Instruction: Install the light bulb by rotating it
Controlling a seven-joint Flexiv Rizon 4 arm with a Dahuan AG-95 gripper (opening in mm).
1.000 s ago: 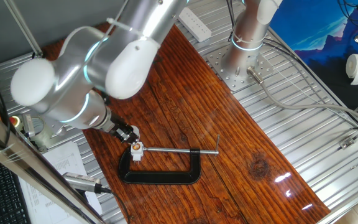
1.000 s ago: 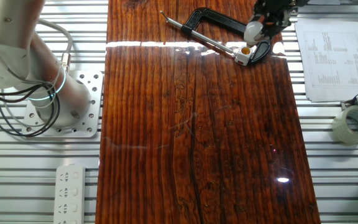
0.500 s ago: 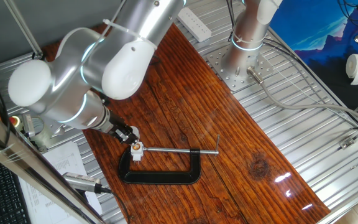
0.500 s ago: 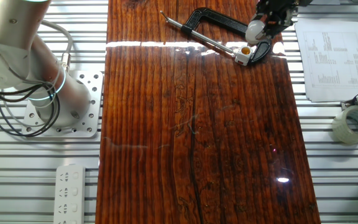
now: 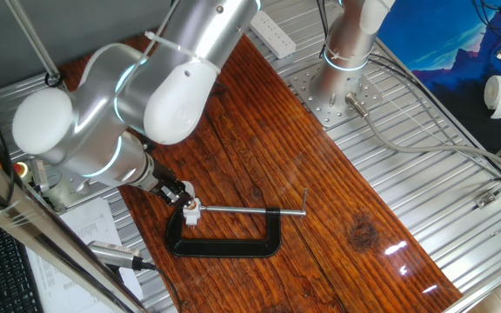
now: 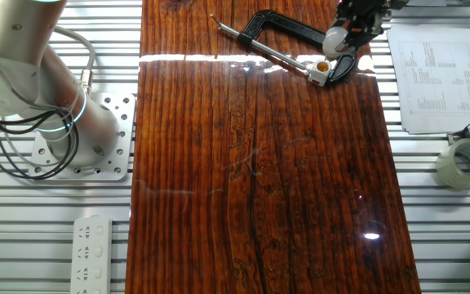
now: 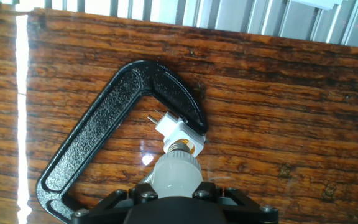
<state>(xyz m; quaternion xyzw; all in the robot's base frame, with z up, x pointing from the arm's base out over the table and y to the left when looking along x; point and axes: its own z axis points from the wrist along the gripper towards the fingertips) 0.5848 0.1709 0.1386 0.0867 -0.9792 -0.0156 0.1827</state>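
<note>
The light bulb (image 7: 176,172) is white and frosted, and my gripper (image 7: 178,190) is shut on its dome. Its narrow metal base (image 7: 179,147) points into the copper-lined hole of the small white socket block (image 7: 180,132), touching or just above it. The block is held in the black C-clamp (image 7: 107,129) on the wooden table. In the other fixed view the bulb (image 6: 334,37) sits just above the socket block (image 6: 321,71), under the gripper (image 6: 345,33). In one fixed view the gripper (image 5: 179,193) is at the socket block (image 5: 192,209), with the arm hiding most of the bulb.
The C-clamp's screw rod (image 5: 255,209) runs right from the socket block. Printed paper (image 6: 431,65) and a tape roll (image 6: 463,162) lie off the table's right side. A power strip (image 6: 94,253) and the arm's base (image 6: 72,131) are on the left.
The bulb and gripper stay at the socket. The arm's upper joints have shifted slightly, and the gripper has turned a little.
</note>
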